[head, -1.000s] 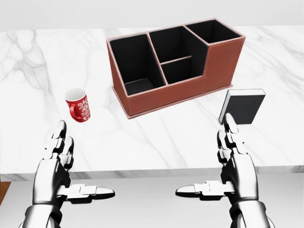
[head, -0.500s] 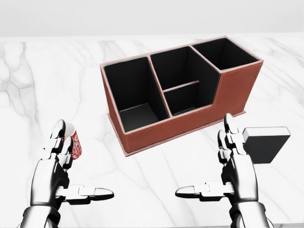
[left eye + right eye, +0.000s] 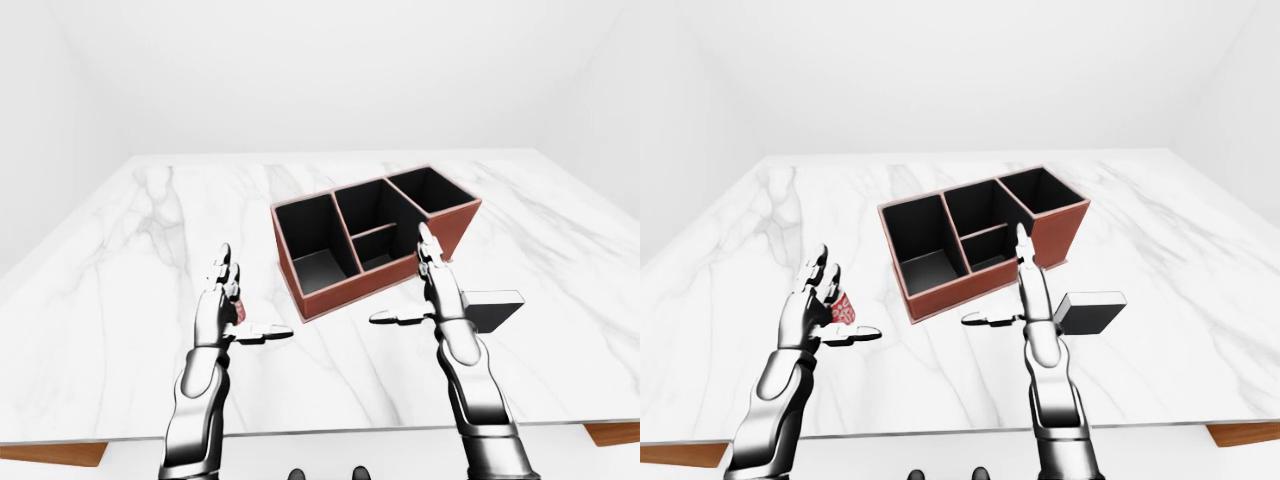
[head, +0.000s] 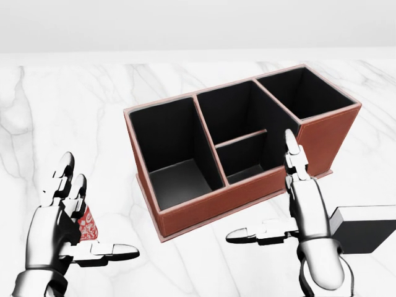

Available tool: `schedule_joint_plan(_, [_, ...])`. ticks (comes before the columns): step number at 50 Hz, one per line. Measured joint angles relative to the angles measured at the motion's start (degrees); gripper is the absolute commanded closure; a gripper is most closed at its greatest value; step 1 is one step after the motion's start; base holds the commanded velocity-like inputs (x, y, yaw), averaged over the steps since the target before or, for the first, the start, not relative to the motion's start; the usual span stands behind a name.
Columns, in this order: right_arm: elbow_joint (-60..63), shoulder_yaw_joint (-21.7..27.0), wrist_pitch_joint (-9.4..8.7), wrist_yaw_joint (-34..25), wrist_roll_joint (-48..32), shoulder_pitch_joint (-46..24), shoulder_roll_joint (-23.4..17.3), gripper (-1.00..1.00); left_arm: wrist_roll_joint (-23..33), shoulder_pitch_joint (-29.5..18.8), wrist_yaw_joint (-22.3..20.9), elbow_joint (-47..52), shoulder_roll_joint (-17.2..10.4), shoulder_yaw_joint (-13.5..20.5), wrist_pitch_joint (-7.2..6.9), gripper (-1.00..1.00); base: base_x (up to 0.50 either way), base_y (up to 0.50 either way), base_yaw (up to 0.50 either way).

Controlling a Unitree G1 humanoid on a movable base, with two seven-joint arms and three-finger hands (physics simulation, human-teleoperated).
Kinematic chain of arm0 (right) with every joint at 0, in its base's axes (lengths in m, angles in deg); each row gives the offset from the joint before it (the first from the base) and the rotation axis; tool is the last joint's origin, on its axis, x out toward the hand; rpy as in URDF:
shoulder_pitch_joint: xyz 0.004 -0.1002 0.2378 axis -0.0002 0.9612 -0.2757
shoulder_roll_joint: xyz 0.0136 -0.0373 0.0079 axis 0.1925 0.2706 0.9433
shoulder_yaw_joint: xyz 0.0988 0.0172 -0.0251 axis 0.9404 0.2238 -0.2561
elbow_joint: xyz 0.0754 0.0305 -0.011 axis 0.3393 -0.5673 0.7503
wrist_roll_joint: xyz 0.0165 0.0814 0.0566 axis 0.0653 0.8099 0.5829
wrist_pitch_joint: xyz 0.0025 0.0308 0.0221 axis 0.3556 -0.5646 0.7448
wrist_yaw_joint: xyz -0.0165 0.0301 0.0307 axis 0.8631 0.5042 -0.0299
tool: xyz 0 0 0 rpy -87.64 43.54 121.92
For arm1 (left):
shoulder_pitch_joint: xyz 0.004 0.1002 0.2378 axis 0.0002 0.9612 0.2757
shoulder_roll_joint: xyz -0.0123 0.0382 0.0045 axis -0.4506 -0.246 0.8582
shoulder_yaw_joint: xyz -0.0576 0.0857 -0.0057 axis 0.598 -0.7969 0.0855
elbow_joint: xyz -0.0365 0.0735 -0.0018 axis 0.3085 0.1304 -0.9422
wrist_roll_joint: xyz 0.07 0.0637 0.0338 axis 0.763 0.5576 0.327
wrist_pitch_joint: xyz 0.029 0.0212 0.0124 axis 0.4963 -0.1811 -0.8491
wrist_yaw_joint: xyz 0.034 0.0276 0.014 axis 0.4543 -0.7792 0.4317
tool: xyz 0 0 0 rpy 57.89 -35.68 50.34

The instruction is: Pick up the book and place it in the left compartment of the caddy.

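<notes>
The brown caddy (image 4: pixel 247 193) with black compartments stands on the white marble table (image 4: pixel 62 111), turned at an angle. Its left compartment (image 4: pixel 176 179) is empty. The black book (image 4: pixel 366 230) with white page edges stands upright on the table at the right, just right of my right hand (image 4: pixel 270 198). That hand is open, fingers up and thumb pointing left, in front of the caddy's wall and not touching the book. My left hand (image 4: pixel 96 213) is open and empty at the lower left.
A red patterned mug (image 3: pixel 843 308) stands on the table, partly hidden behind my left hand. The table's near edge (image 3: pixel 330 432) runs along the bottom of the eye views. White walls surround the table.
The camera has moved closer to the table, so the caddy, mug and book slid down the head view and look larger. Both hands stay open.
</notes>
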Motion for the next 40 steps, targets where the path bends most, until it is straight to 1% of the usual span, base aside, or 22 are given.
schedule_joint_plan(5, [1.90, 0.85, 0.00, -3.09, -6.55, -3.86, -2.54, -1.00, -0.63, 0.33, -0.49, 1.09, -0.16, 0.64, -0.11, -1.00, 0.00, 0.00, 0.00])
schedule_joint_plan(11, [3.18, 1.67, 0.00, -9.89, -16.52, -9.17, -6.48, -1.00, -1.18, 0.48, -0.96, 1.87, -0.28, 1.17, -0.11, -1.00, 0.00, 0.00, 0.00])
schedule_joint_plan(16, [2.97, 2.34, 0.00, -17.88, -26.13, -13.72, -9.79, -1.00, -1.71, 0.52, -1.31, 2.39, -0.41, 1.61, -0.11, -1.00, 0.00, 0.00, 0.00])
schedule_joint_plan(22, [1.62, 3.18, 0.00, -29.53, -37.56, -19.50, -13.46, -1.00, -2.50, 0.52, -1.71, 3.08, -0.61, 2.30, -0.11, -1.00, 0.00, 0.00, 0.00])
schedule_joint_plan(27, [0.34, 4.30, 0.00, -37.87, -45.74, -22.81, -16.02, -1.00, -3.03, 0.61, -2.02, 3.66, -0.73, 2.75, -0.11, -1.00, 0.00, 0.00, 0.00])
schedule_joint_plan(28, [0.20, 4.56, 0.00, -38.63, -47.12, -23.13, -16.48, -1.00, -3.13, 0.63, -2.08, 3.80, -0.75, 2.84, -0.11, -1.00, 0.00, 0.00, 0.00])
schedule_joint_plan(34, [0.32, 6.82, 0.00, -38.63, -54.23, -23.17, -18.99, -1.00, -3.57, 0.61, -2.34, 4.13, -0.84, 3.23, -0.11, -1.00, 0.00, 0.00, 0.00])
schedule_joint_plan(40, [1.33, 9.53, 0.00, -38.63, -58.71, -21.56, -20.94, -1.00, -3.86, 0.86, -2.60, 4.75, -0.84, 3.40, -0.11, -1.00, 0.00, 0.00, 0.00])
